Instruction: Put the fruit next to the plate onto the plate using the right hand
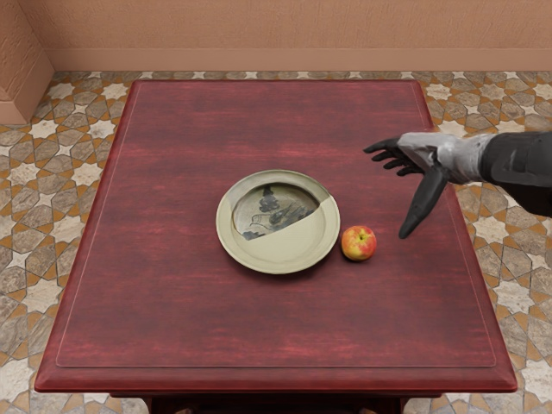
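A red and yellow apple [359,242] rests on the table just right of the plate [278,252], close to its rim. The plate is round and cream, with a dark painted picture in its middle. My right hand [404,177] comes in from the right edge and hovers above the table, up and to the right of the apple, clearly apart from it. Its fingers [386,155] are spread and the thumb [421,207] points down toward the table; it holds nothing. The left arm is out of view.
The dark red wooden table [172,328] fills most of the view, with a patterned tile floor [34,216] around it and a wall at the back.
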You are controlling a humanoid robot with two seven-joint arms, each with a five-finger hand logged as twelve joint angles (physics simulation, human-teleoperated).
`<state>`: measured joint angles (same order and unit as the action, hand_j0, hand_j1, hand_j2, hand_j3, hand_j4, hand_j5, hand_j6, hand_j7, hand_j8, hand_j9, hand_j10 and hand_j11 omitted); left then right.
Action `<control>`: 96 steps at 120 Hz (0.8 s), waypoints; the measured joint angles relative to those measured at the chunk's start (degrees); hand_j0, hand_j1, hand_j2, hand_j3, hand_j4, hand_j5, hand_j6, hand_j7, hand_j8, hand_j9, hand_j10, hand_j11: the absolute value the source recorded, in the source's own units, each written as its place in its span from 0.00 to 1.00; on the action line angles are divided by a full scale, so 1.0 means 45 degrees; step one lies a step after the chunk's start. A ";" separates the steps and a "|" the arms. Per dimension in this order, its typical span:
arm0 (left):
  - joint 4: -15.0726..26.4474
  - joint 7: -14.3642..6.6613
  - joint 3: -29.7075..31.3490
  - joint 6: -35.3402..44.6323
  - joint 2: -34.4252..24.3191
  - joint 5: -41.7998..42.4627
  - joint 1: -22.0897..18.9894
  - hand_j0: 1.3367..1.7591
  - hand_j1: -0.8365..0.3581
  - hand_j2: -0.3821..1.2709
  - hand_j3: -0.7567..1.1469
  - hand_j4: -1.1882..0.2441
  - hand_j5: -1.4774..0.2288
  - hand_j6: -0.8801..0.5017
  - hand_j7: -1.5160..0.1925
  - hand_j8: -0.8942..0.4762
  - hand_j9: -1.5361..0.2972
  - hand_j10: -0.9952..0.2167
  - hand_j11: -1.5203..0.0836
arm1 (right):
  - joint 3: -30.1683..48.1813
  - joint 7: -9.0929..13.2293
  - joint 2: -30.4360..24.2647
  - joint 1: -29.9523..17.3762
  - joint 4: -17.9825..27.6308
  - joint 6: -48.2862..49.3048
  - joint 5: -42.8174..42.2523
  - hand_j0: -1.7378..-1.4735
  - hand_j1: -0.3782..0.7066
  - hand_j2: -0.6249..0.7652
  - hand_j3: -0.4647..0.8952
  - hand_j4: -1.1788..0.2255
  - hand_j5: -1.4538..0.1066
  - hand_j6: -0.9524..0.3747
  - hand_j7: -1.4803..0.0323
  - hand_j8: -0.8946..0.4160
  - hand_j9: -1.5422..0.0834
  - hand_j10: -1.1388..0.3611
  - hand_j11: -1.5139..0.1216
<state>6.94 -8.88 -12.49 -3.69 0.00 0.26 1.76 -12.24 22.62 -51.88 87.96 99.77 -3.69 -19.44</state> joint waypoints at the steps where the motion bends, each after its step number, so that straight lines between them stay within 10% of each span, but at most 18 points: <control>1: 0.0000 0.0000 0.0000 0.0000 0.0000 0.0000 0.0000 0.76 0.75 0.26 0.40 0.66 0.68 0.46 0.70 0.48 0.67 0.62 0.75 | 0.0002 -0.0088 0.0026 -0.0021 0.0003 0.0067 -0.0001 0.30 0.13 0.44 0.34 0.77 0.85 0.64 0.90 0.61 0.87 0.69 0.85; 54: 0.0000 0.0000 0.0000 0.0000 0.0000 0.0000 0.0000 0.76 0.75 0.26 0.40 0.66 0.68 0.46 0.70 0.48 0.67 0.62 0.75 | 0.1921 -0.4237 -0.0899 -0.2518 0.0035 0.3761 0.0033 0.30 0.22 0.43 0.34 0.71 0.79 0.58 0.83 0.55 0.81 0.64 0.79; 96: 0.0000 0.0000 -0.0001 0.0000 0.0000 0.0000 0.0000 0.76 0.75 0.26 0.40 0.66 0.68 0.46 0.70 0.48 0.67 0.62 0.75 | 0.2218 -0.7188 -0.0997 -0.4857 0.0036 0.0729 -0.1088 0.30 0.23 0.43 0.34 0.71 0.78 0.58 0.82 0.54 0.80 0.64 0.78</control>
<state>6.95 -8.87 -12.49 -3.69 0.00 0.26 1.76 -2.26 -9.72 -56.37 66.10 99.93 -0.41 -24.34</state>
